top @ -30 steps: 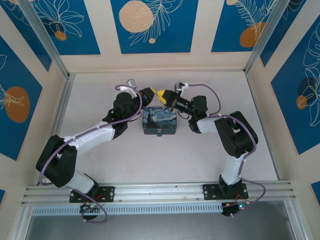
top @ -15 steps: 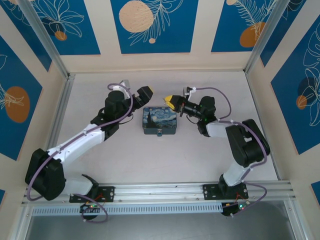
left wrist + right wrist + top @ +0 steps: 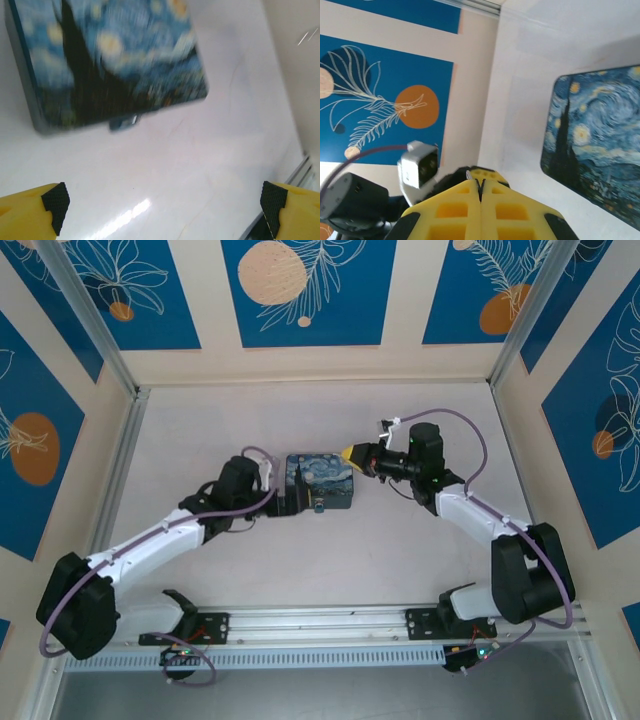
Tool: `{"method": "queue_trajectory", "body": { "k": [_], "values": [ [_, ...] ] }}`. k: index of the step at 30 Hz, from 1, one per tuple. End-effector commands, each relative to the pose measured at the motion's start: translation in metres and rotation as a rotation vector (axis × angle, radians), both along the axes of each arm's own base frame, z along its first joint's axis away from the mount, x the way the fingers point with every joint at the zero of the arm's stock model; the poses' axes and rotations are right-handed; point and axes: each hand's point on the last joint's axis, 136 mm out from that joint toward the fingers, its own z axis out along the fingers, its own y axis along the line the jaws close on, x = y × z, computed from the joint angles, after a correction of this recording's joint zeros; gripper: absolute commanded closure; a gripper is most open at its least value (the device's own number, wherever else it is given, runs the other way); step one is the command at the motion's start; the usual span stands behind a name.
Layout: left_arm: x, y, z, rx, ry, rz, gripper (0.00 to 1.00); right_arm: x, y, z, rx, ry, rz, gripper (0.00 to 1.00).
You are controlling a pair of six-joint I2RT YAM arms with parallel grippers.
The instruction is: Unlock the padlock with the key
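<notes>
Though nr padlock [image 3: 122,121], left hand [image 3: 163,200] apart

Padlock [image 3: 318,506] at tin [image 3: 322,476] front; left arm [image 3: 150,538], right arm [image 3: 470,512] flank it.

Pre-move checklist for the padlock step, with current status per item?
1. Left tool open: ok, fingers wide apart, nothing between them.
2. Left tool clear of the tin: ok, the tin lies ahead of the fingers, not touching them.
3. Right tool shut: ok, fingers pressed together, beside the tin's right end.
4. Key held in right tool: cannot tell, no key is clearly visible between the fingers.
5. Padlock located: ok, a small dark piece at the tin's front edge, blurred in the left wrist view.
6. Padlock locked or open: cannot tell, too small and blurred.
</notes>
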Motion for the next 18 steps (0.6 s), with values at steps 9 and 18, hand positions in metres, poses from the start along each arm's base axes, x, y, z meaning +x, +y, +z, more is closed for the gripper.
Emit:
{"method": "queue_trajectory", "body": {
  "k": [9, 18],
  "values": [
    [-0.007, -0.038, -0.054, 0.077, -0.076, -0.142, 0.11, 0.002, -0.004, -0.052, -0.031, 0.113, -0.032, 1.00],
    [0.008, -0.047, -0.077, 0.154, -0.207, -0.118, 0.19, 0.007, 0.001, -0.070, 0.001, 0.161, -0.041, 1.00]
  ]
}}
